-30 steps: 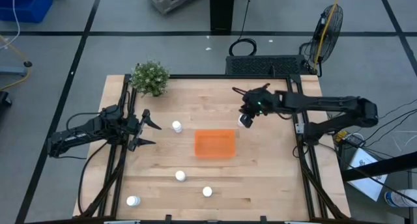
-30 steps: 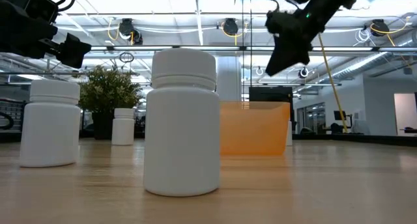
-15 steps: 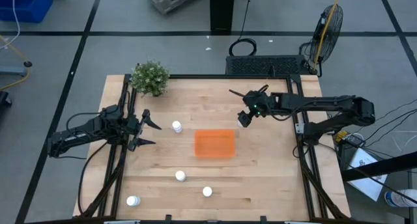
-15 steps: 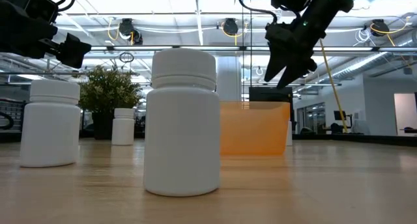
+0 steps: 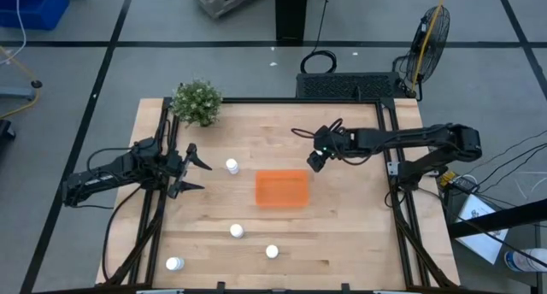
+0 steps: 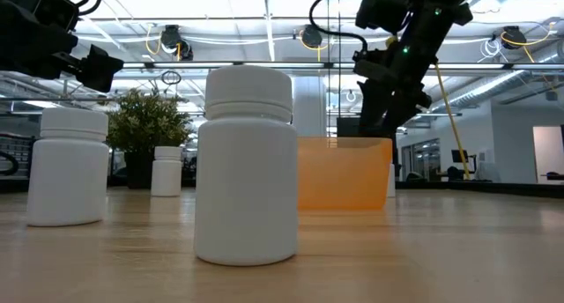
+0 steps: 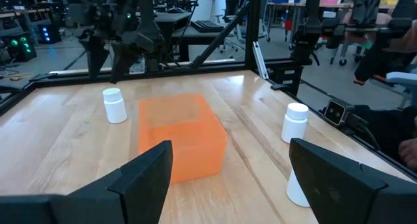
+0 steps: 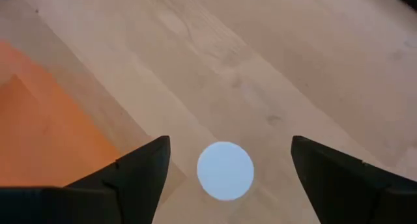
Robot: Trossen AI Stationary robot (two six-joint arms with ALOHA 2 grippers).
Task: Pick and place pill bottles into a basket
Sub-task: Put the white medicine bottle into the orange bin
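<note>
Since a second ago, my right gripper (image 5: 317,160) has come down, opening, and now hovers, fingers spread and holding nothing, directly over a pill bottle (image 8: 225,170) standing just off the basket's (image 5: 282,188) one o'clock corner. My left gripper (image 5: 190,167) waits open at the table's nine o'clock edge. No bottle visibly lies in the basket; four others (image 5: 232,166) (image 5: 237,231) (image 5: 272,251) (image 5: 173,263) stand scattered, so everything remains to do.

Grey floor (image 5: 68,72) with dark lines, a fan (image 5: 430,33) (black-caged), blue bin (image 5: 30,5)
</note>
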